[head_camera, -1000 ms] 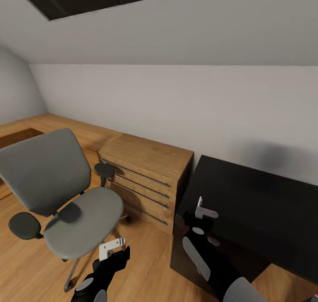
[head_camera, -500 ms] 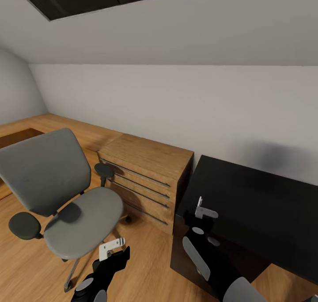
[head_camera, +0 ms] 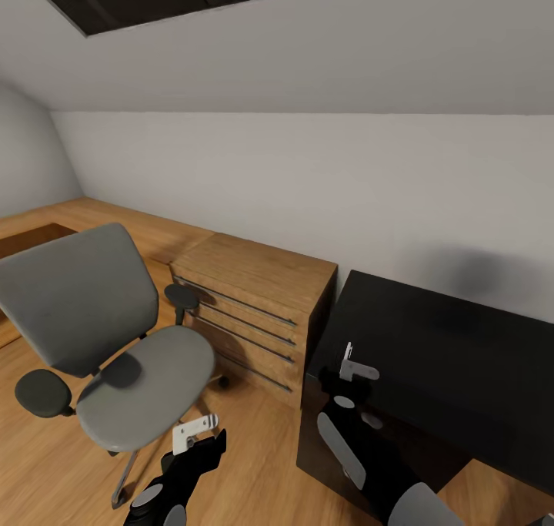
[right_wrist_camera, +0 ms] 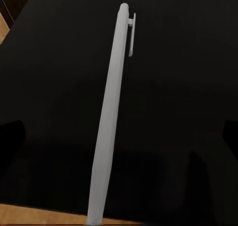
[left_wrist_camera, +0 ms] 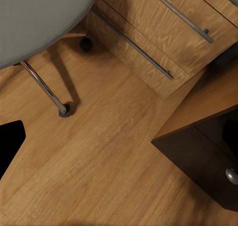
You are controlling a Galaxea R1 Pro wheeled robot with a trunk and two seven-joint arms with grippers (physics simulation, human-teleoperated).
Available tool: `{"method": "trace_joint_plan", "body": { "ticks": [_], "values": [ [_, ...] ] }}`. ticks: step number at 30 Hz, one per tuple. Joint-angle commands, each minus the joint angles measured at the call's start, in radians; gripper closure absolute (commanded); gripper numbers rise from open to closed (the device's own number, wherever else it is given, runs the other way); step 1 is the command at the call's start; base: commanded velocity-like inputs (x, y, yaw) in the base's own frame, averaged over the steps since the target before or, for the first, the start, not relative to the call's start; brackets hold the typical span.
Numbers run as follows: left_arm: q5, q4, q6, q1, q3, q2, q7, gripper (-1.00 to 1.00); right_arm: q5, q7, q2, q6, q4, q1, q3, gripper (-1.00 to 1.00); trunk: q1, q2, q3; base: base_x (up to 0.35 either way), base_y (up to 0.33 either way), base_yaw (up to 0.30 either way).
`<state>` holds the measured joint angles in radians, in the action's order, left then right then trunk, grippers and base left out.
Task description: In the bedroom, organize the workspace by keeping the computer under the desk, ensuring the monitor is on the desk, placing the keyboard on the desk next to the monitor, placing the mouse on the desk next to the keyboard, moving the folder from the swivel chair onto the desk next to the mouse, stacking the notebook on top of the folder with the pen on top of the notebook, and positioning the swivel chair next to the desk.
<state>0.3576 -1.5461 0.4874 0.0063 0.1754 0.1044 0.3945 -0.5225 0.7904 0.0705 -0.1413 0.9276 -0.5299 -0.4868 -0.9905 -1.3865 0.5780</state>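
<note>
The swivel chair (head_camera: 146, 380) stands on the wooden floor at the left, and nothing lies on its grey seat (left_wrist_camera: 39, 18). My left gripper (head_camera: 196, 431) hangs open over the floor just right of the chair's chrome base, holding nothing. At the near left corner of a black-topped cabinet (head_camera: 446, 341) sits my right gripper (head_camera: 352, 366). In the right wrist view the thin white pen (right_wrist_camera: 111, 112) runs lengthwise between the two fingers. The fingers stand far apart at either side and do not touch it. I cannot tell whether the pen rests on the black top (right_wrist_camera: 173, 62).
A light wooden drawer unit (head_camera: 254, 303) with metal bar handles stands against the white wall, between the chair and the black cabinet. The cabinet front carries a round knob (left_wrist_camera: 231, 176). Low wooden shelving (head_camera: 46, 226) runs along the far left. The ceiling slopes low overhead.
</note>
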Motion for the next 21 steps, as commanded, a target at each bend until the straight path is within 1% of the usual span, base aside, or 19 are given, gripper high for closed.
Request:
{"method": "trace_joint_plan", "body": {
  "ticks": [1, 8, 21],
  "values": [
    [0.011, -0.002, 0.002, 0.0, 0.001, 0.0, 0.009, -1.0, -0.003, 0.007, 0.0, -0.011, 0.001, -0.001, -0.003, -1.0, 0.0, -0.001, 0.001, 0.0, 0.0, 0.0],
    [0.011, -0.002, 0.002, 0.0, 0.001, 0.0, 0.009, -1.0, -0.002, 0.006, 0.0, -0.042, 0.001, -0.001, -0.003, -1.0, 0.0, -0.001, 0.001, 0.0, 0.0, 0.0],
    [0.011, -0.002, 0.002, 0.0, 0.001, 0.0, 0.009, -1.0, -0.003, 0.005, 0.0, -0.052, 0.0, -0.001, -0.002, -1.0, 0.0, -0.001, 0.001, 0.0, 0.0, 0.0]
  ]
}}
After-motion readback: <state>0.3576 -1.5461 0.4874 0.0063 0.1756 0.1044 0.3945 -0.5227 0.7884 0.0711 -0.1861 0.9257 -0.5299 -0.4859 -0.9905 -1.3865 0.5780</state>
